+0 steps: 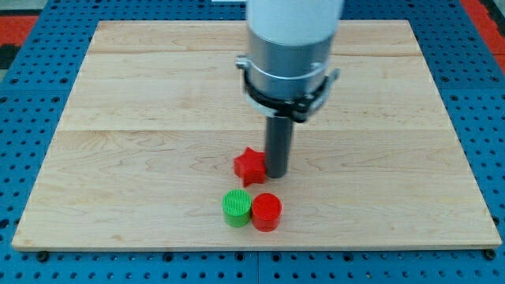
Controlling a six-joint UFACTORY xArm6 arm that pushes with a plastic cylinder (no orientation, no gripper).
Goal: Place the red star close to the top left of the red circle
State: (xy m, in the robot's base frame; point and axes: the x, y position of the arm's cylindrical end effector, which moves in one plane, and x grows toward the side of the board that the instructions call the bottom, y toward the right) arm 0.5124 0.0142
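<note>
Red star [250, 166] touches my tip [277, 174] on view's left.

Arm upright from the view's top, dark rod vertical, my tip [278, 174] down at board level.

Three blocks lie on the desk [118, 95]. Two are red: one red star [249, 166], touching the tool's tip [278, 174] on the view's left side, and one red circle [266, 211], below the tip toward the view's bottom. One is green: a green circle [236, 207], below the tip and slightly left, touching the red circle.
</note>
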